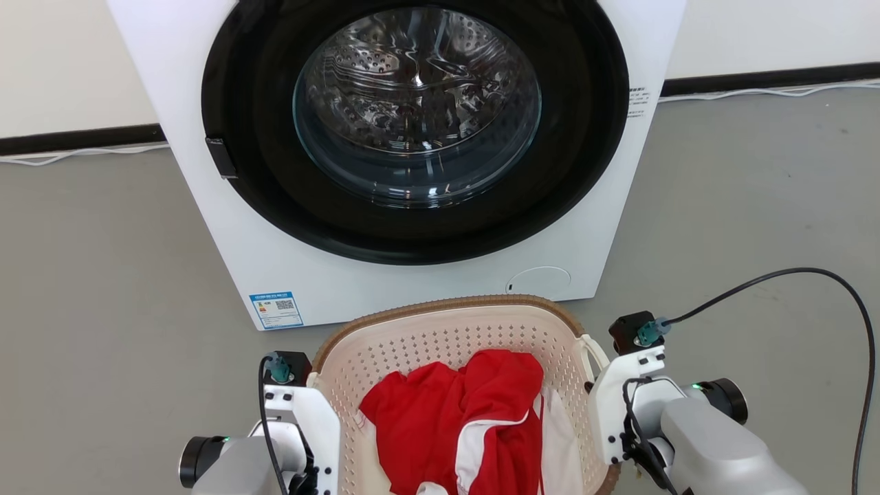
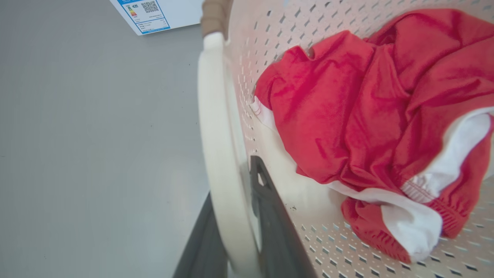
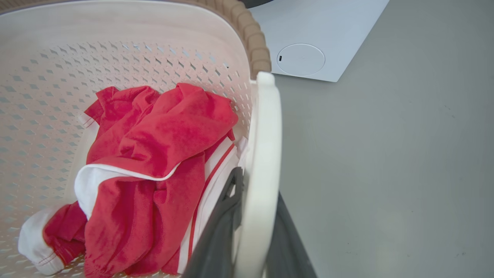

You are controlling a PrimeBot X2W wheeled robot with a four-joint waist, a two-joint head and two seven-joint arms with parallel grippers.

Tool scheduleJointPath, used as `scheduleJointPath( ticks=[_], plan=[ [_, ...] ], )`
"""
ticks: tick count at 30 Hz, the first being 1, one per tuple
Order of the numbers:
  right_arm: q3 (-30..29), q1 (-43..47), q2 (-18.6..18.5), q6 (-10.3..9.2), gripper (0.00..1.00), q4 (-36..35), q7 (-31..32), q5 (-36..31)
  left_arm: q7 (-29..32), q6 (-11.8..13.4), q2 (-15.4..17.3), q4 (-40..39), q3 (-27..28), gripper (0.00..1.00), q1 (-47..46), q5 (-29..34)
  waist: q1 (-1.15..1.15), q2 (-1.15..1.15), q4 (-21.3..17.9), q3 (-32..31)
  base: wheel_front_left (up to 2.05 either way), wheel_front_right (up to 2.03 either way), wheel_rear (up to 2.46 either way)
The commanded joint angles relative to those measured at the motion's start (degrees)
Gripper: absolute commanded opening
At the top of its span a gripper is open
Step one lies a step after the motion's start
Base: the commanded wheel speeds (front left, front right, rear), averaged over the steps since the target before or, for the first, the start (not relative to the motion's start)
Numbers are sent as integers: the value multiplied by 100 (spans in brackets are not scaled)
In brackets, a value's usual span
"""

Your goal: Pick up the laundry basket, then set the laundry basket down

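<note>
The laundry basket (image 1: 447, 333) is cream-white and perforated with a brown rim, and sits at the bottom centre just before the washing machine. Red and white clothes (image 1: 460, 419) lie crumpled inside it. My left gripper (image 2: 233, 181) is shut on the basket's white left handle (image 2: 216, 127), one dark finger inside the wall and one outside. My right gripper (image 3: 258, 185) is shut the same way on the white right handle (image 3: 264, 135). I cannot tell whether the basket rests on the floor or hangs just above it.
A white front-loading washing machine (image 1: 261, 247) stands right behind the basket, its round glass door (image 1: 416, 103) shut. Grey floor (image 1: 103, 275) spreads to both sides. A black cable (image 1: 811, 275) loops off my right wrist. A wall with a dark skirting runs behind.
</note>
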Motion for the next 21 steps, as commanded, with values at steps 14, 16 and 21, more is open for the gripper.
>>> scheduleJointPath(
  ticks=[14, 16, 21],
  plan=[
    [397, 77, 106, 79, 0, -103, -1, 309, 24, -58, 173, -92, -5, 0, -100, -40, 0, 0, 1, -87, 0, 0, 0],
    [430, 72, 106, 79, 0, -111, 7, 348, 21, -50, 175, -92, -12, 0, -92, -49, 0, 0, 1, -89, 0, 0, 0],
    [499, 18, 106, 79, 0, -90, 8, 414, 28, -47, 173, -92, -27, 0, -94, -77, 0, 0, 18, -101, 0, 0, 0]
  ],
)
